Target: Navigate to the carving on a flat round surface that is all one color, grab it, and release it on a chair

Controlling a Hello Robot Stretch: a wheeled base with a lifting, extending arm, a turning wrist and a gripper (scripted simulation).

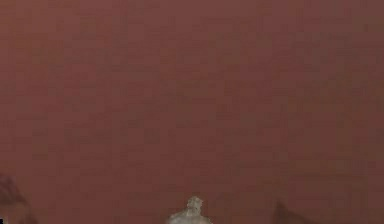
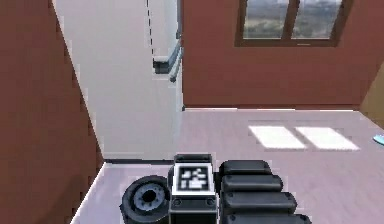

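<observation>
A reddish-brown wall (image 1: 190, 90) is facing the forward view. In the arm side view a white panel (image 2: 125, 80) with a grey handle (image 2: 168, 62) is standing upright. To its right, a wood-framed window (image 2: 292, 20) is sitting high, and sunlight patches (image 2: 300, 137) are lying on the pale floor (image 2: 240, 125).

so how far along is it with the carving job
Nothing looks finished. In hand: the approach. A red-brown wall faces the forward view, with a pale lumpy shape at the bottom edge, possibly the carving. The gripper sits low in the arm side view, by the pale floor; I cannot tell whether it holds anything. Left: the grab, then reaching a chair.
</observation>
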